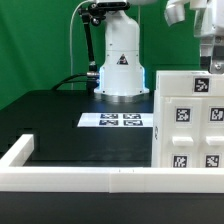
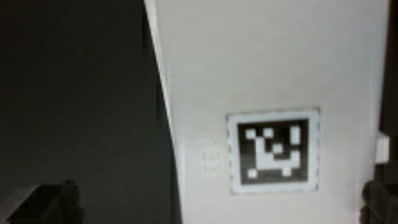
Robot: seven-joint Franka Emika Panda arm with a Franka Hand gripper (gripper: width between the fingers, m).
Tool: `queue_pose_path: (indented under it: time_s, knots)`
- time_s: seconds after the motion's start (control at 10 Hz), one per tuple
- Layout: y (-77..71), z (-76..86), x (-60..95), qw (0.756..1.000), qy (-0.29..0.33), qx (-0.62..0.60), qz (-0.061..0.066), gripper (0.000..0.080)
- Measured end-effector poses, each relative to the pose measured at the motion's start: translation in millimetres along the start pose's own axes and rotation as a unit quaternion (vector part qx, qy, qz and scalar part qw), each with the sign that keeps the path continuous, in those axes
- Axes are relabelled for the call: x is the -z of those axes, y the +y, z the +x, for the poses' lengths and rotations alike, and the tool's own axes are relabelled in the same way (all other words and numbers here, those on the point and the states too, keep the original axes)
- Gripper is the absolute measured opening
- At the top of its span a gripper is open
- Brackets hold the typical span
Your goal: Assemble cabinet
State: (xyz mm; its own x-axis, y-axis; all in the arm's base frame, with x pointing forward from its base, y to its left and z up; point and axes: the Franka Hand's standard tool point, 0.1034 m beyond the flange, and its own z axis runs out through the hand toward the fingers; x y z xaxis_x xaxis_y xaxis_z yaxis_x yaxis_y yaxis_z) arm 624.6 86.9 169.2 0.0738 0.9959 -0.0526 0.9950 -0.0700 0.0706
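- On the exterior view's left, well away from the cabinet, the corner of the long low white border rail rises from the black table; the rail then runs along the front edge and passes in front of the cabinet's foot, hiding its base.
- Behind the cabinet and further toward the exterior view's left stands the arm's white base, with a small dark triangular sticker too small to read.
- The marker board lies flat just beside the cabinet, between it and the base; its printed squares carry no legible writing.
- The cabinet stands upright at the exterior view's right, cut off by the frame edge, its face covered in black-and-white tags.
- The gripper hangs right over the cabinet's top, partly out of frame; its jaws stand fully open and it grips nothing.
- The wrist view is blurred: the white cabinet top fills about half of it, with one tag, and dark fingertips low at the picture's edges.
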Motion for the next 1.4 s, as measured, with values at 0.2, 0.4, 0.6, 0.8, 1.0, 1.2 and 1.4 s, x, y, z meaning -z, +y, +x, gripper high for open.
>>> queue_pose_path:
  time_s: [0.2,0.4,0.6,0.8,1.0,1.2,1.4]
  knots:
    - [-2.0,-5.6,-2.7,1.0,-0.013,0.009,0.0,0.0797]
    - [-3.6,-7.2,-2.4,1.0,-0.014,0.007,0.001,0.0797]
    - [-2.7,-8.5,3.6,1.0,-0.015,0.002,-0.004,0.0797]
    - [-1.8,-8.0,8.3,1.0,-0.014,-0.005,-0.007,0.0797]
    - [-9.4,-12.0,-3.1,1.0,-0.016,-0.008,0.002,0.0797]
    - [-10.8,-13.5,-5.8,1.0,-0.017,-0.008,0.005,0.0797]
    - [-11.1,-14.0,-6.8,1.0,-0.017,-0.011,0.006,0.0797]
